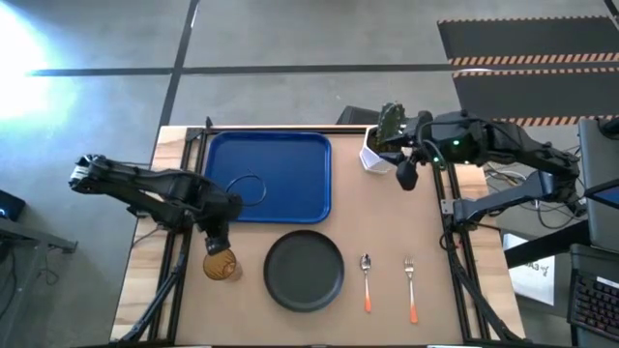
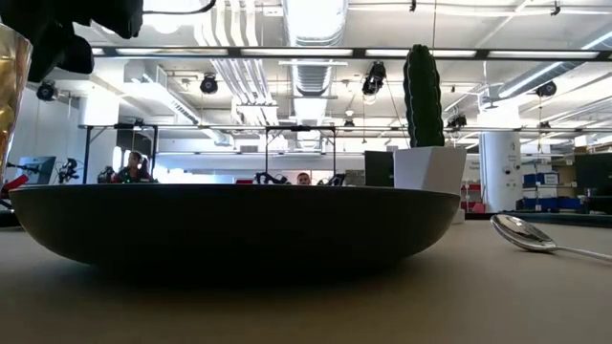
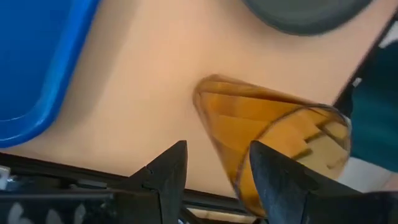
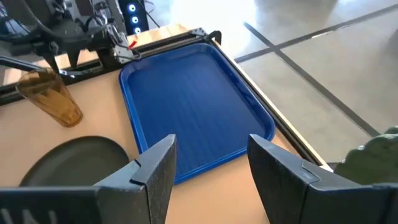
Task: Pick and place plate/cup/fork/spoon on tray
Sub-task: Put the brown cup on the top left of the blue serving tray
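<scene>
The amber cup [image 1: 221,264] stands upright on the table at the near left, in front of the blue tray [image 1: 266,177]. My left gripper [image 1: 215,242] is open just above it; in the left wrist view [image 3: 217,149] one finger [image 3: 277,180] stands over the cup's rim [image 3: 292,118], and the other is beside the cup. The dark plate [image 1: 304,271] lies on the table to the right of the cup. The spoon [image 1: 367,281] and the fork [image 1: 411,287] lie to the right of the plate. My right gripper [image 1: 406,174] is open and empty at the far right. My left gripper comes at the cup from above, slanting down, with one finger [image 3: 277,180] in front of the cup's rim and wall. I cannot tell whether it touches the cup. The cup stands on the table.
A white pot with a green cactus [image 1: 380,145] stands at the far right, next to my right gripper. Bare table lies between the tray and the plate. The tray [image 4: 193,99] holds nothing. People show in the room beyond the table.
</scene>
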